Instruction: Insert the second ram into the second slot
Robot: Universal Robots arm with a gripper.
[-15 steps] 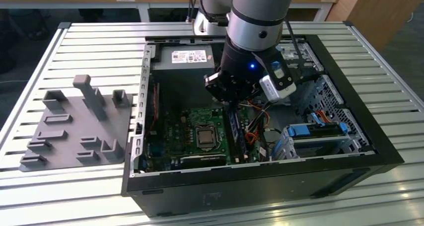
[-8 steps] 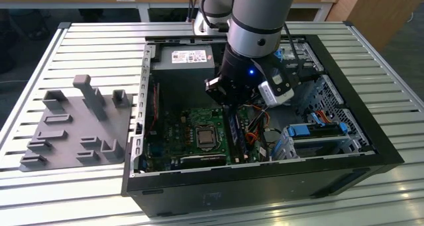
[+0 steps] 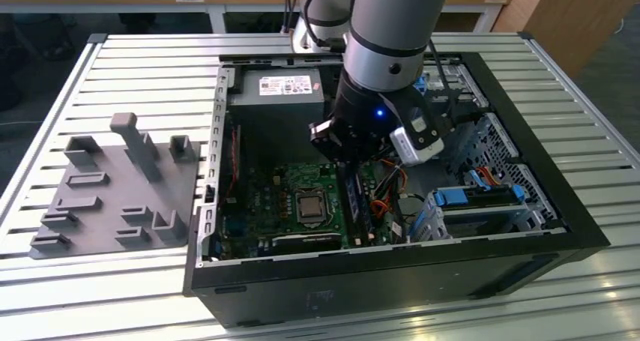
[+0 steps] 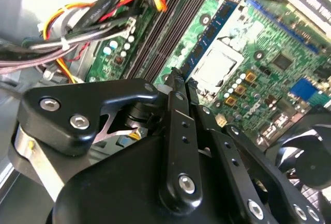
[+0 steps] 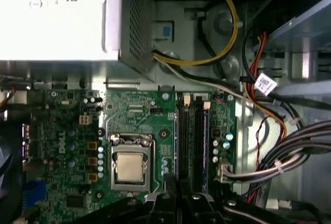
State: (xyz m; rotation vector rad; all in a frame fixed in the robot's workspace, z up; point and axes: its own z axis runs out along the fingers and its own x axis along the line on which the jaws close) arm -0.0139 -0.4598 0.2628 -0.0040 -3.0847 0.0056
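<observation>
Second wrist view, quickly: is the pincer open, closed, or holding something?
Pincer: closed on a thin board seen edge-on, apparently the second ram, over the memory slots.

Likely workshop: slatted bench [image 3: 150, 71], opened computer [image 3: 400, 281].

- White sticker [image 3: 288, 85] on the grey metal power supply box [image 3: 262, 99]: print too fine to make out.
- Small white tag [image 5: 265, 84] on the cable bundle: marks unreadable.
- Green motherboard [image 5: 135, 111]: small white lettering.
</observation>
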